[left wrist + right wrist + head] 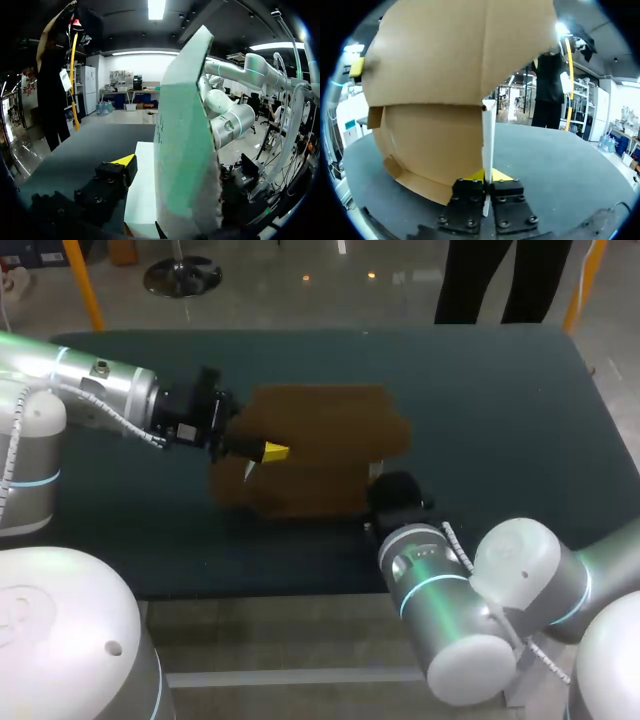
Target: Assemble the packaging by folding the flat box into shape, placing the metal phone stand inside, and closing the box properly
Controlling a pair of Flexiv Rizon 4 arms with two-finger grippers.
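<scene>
On the desk [500,390] the box [320,450] is only half-folded, right hand [488,175] clamped on its edge, left hand [263,460] against it, its jaws opening; filling and closing wait.

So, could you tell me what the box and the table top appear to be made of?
The box looks like cardboard, brown inside and white outside, matte: thin sheet with creased flaps and a pale cut edge in the right wrist view. The table top seems a dark green matte covering, maybe felt or rubber.
</scene>
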